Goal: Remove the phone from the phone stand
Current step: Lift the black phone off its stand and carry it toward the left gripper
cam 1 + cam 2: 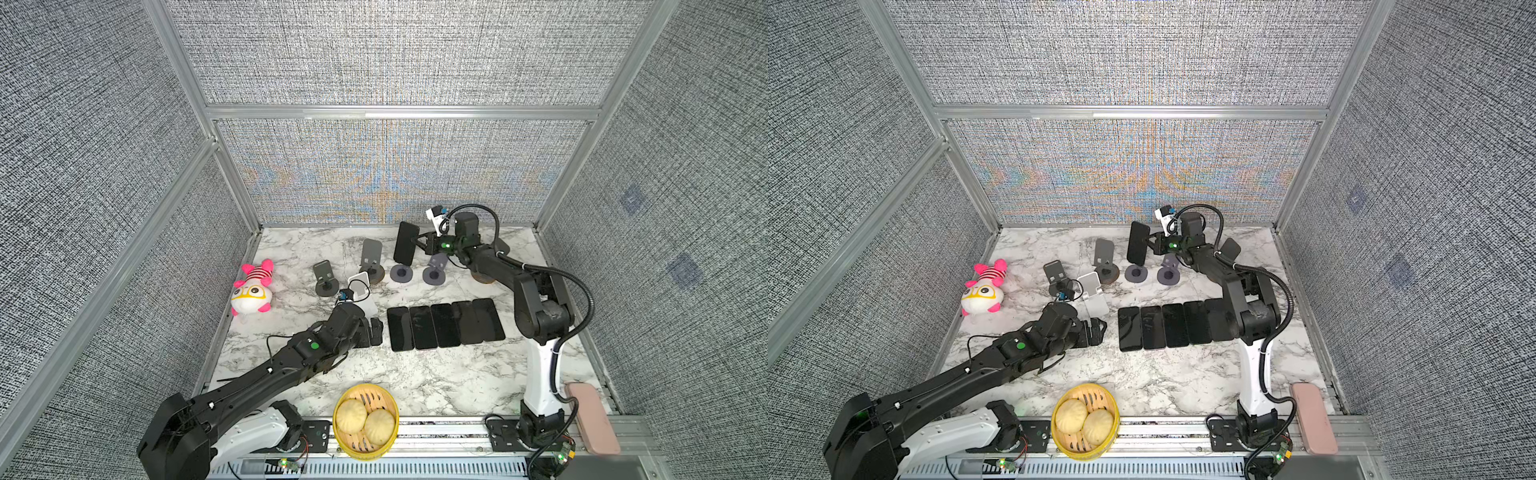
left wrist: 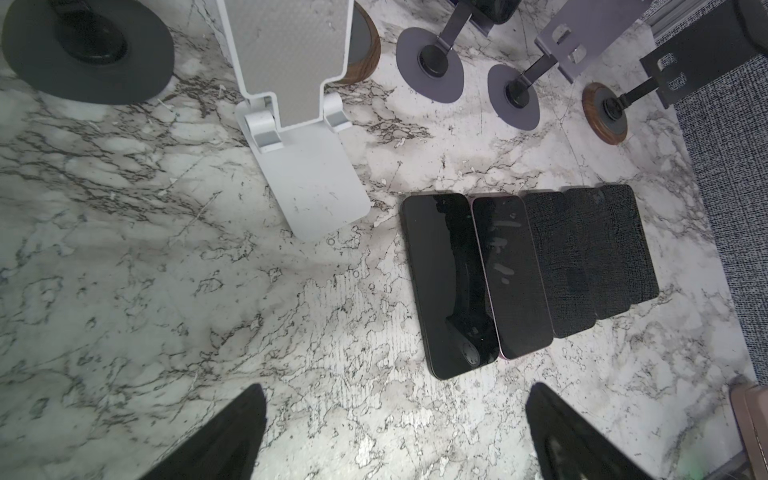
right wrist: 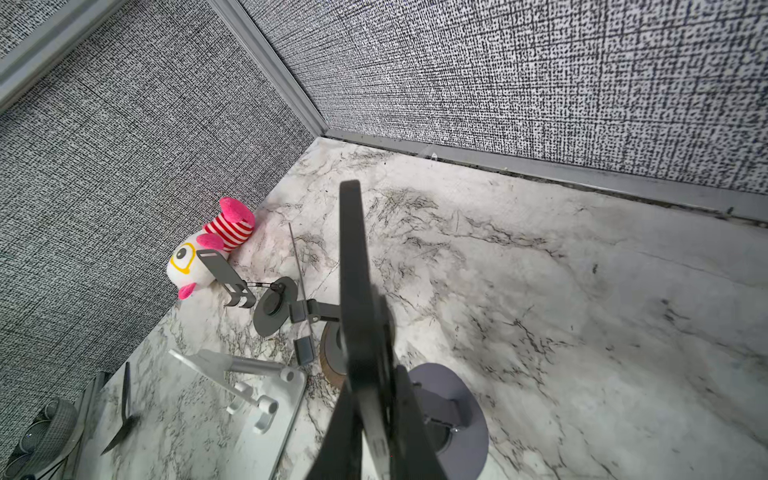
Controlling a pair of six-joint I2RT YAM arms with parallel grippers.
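Right jaws pinch the upright phone [image 1: 406,243], seemingly not yet lifted off its stand [image 1: 401,274]; left jaws wide, empty.

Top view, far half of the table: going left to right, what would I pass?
Plush toy → black stand → wood-based stand → upright phone, pinched by the right gripper → empty purple stand.

- Table [image 1: 436,386]: smooth, marble pattern.
- Phones [image 1: 444,326] lying flat: glossy black glass.
- Stand [image 2: 316,178] left of phones: matt white, looks plastic.
- Toy [image 1: 252,291] far left of phones: soft plush cloth.
- Walls [image 1: 395,54]: rough woven cloth, metal frame.
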